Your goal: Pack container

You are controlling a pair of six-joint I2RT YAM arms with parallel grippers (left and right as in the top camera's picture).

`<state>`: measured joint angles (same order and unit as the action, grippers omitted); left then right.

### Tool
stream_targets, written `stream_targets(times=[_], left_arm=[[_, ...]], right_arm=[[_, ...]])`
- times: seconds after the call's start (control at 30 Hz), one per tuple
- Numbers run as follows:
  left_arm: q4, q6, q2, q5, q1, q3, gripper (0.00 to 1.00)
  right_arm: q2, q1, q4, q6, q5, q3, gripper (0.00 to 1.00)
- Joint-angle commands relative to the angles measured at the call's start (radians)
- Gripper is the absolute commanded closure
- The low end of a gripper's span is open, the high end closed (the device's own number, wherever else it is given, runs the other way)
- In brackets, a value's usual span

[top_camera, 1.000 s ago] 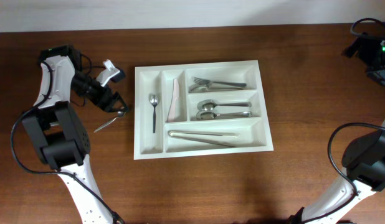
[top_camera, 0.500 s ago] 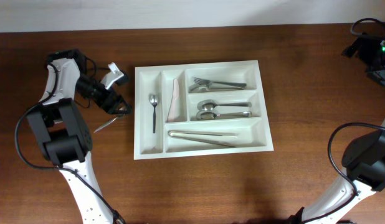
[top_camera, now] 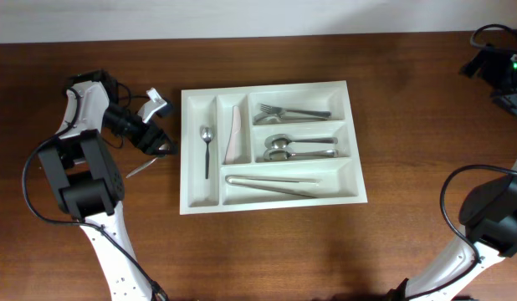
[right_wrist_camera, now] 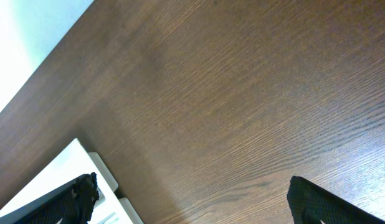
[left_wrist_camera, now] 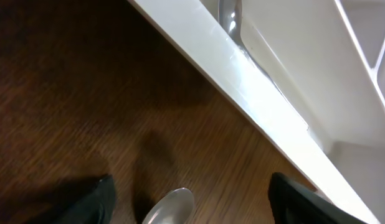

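The white five-compartment container (top_camera: 185,150) lies mid-table. It holds a small spoon (top_camera: 206,146), a pale flat utensil (top_camera: 234,134), forks (top_camera: 292,112), spoons (top_camera: 296,148) and a long utensil (top_camera: 271,184). A loose spoon (top_camera: 143,167) lies on the table just left of it. My left gripper (top_camera: 161,146) is open over the spoon's bowl (left_wrist_camera: 171,208), which lies between its fingers (left_wrist_camera: 192,193), beside the container's rim (left_wrist_camera: 242,81). My right gripper (top_camera: 483,63) is open and empty (right_wrist_camera: 192,193) at the far right back.
The wooden table runs to a pale wall at the back (top_camera: 258,17). The right arm reaches in from the front edge right of centre and the left arm from the front edge left of centre. A white corner (right_wrist_camera: 55,177) shows low in the right wrist view.
My left gripper has shifted slightly right, toward the container's left wall. The loose spoon has stayed on the table. The right arm has not moved.
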<state>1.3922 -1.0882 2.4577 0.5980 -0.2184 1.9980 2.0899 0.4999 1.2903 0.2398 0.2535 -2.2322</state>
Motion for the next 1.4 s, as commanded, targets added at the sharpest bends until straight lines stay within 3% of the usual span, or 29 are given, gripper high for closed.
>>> stream_targets(times=[0.0,0.3,1.17,1.37], left_arm=[[0.011,-0.017,0.042,-0.009,-0.024,-0.008,0.21],[0.025,-0.017,0.043,-0.010,-0.071,-0.008,0.21],[0.000,-0.029,0.114,0.064,-0.042,-0.027,0.19],[0.003,-0.029,0.157,0.061,-0.031,-0.027,0.22]], right_arm=[[-0.002,0.005,0.000,0.008,0.005,0.003,0.01],[-0.002,0.005,0.000,0.008,0.005,0.003,0.01],[-0.002,0.005,0.000,0.009,0.005,0.003,0.01],[-0.002,0.005,0.000,0.008,0.005,0.003,0.01]])
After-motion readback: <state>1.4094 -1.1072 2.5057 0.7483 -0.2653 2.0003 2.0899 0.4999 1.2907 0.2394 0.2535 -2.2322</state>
